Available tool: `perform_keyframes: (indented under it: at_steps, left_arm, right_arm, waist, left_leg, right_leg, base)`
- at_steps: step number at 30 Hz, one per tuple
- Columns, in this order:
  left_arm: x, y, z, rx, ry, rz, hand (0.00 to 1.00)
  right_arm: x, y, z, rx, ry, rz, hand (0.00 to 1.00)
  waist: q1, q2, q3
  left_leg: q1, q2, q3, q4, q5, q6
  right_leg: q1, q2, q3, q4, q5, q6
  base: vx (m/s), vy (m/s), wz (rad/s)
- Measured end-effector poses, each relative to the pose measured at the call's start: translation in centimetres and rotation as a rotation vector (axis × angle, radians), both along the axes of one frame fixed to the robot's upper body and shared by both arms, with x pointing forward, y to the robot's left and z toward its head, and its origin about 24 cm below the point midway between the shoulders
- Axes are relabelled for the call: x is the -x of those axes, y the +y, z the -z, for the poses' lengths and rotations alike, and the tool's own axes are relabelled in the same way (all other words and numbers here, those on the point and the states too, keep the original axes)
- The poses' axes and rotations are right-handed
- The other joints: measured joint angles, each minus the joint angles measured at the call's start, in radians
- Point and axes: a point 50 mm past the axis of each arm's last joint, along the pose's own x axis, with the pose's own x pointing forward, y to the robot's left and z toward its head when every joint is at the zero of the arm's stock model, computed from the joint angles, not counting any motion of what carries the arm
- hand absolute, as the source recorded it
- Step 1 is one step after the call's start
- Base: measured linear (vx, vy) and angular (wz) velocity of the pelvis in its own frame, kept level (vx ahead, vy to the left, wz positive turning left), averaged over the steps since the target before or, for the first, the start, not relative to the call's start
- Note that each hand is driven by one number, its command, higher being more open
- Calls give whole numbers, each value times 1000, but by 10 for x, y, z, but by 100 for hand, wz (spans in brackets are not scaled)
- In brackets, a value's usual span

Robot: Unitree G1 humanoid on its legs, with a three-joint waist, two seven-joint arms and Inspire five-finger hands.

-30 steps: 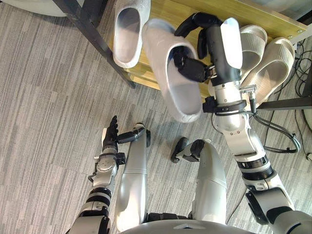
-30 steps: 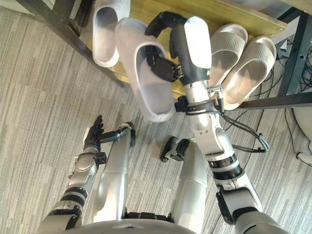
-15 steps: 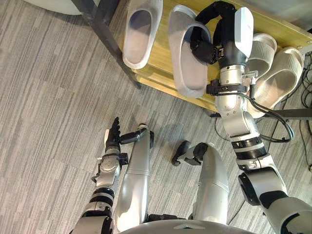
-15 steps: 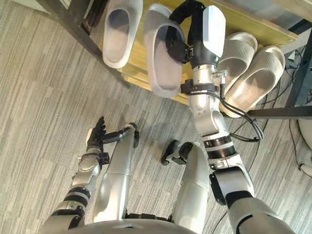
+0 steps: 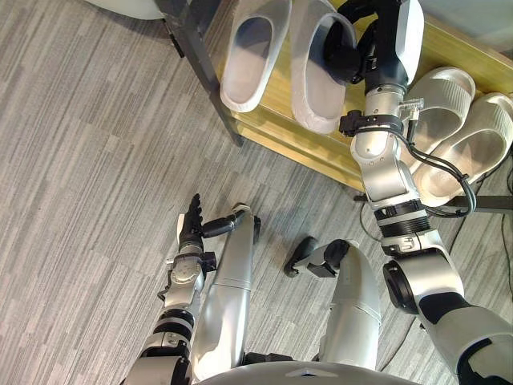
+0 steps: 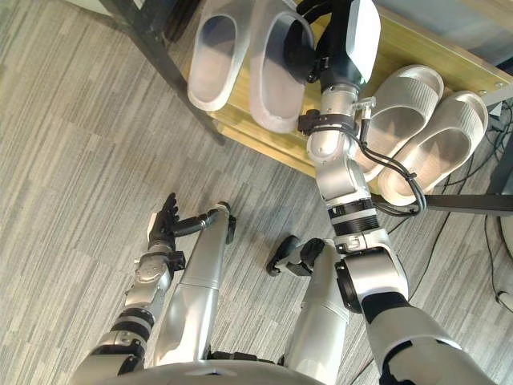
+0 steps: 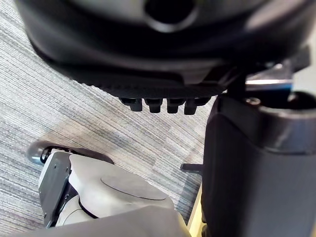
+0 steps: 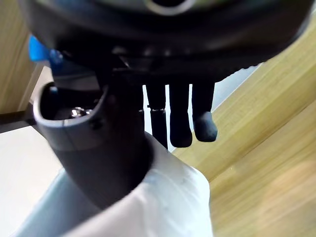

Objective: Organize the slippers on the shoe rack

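Right hand (image 5: 383, 44) is up at the rack (image 5: 280, 132), closed on the held slipper (image 5: 319, 76). The thumb is inside the slipper's opening and the fingers (image 8: 178, 123) curl over its upper (a firm pinch, seen best in the right wrist view). The held slipper is white, over the wooden shelf, toe pointing to the back and heel toward the robot. Can't tell whether its sole is fully down on the wood.

The other white slipper (image 5: 250, 56) lies just beside it on the robot's left, same way round, near the black frame leg (image 5: 200, 60). The two white ones are close to parallel, edges near or touching (can't tell which).

The beige slippers (image 6: 409, 104) sit side by side at the right end of the same shelf, heels toward the robot. The right forearm crosses in front of the nearer one.

Left hand (image 5: 190, 228) hangs low over the floor (image 5: 96, 160), well apart from the rack. Its fingers are straight and hold nothing (the left wrist view shows the fingertips in a row over grey striped carpet).
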Motion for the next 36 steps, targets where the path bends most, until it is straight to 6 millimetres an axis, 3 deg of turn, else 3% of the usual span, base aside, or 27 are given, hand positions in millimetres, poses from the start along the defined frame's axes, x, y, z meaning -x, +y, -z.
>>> perform_keyframes:
  at_steps: [22,27,36]
  left_arm:
    - [5,0,8,25,46,-34,100]
    - [6,3,11,31,68,-47,100]
    - [12,14,16,18,111,-86,100]
  right_arm:
    - [-5,12,12,-26,90,-73,100]
    - [6,22,40,-85,135,-131,100]
    - [41,36,103,-422,232,-266,100]
  waist:
    - [1,11,-7]
    - [-4,11,-7]
    - [-33,11,-7]
  left_leg:
    - [23,8,10,-4,2,-4]
    - [41,22,17,-16,2,-3]
    - [97,51,27,-56,2,-4]
  right_leg:
    - [15,3,6,-2,-1,-1]
    - [32,14,8,-18,0,0]
    - [76,47,12,-66,15,15]
  base:
    - [1,3,0]
    - [17,5,-4]
    - [14,13,-8]
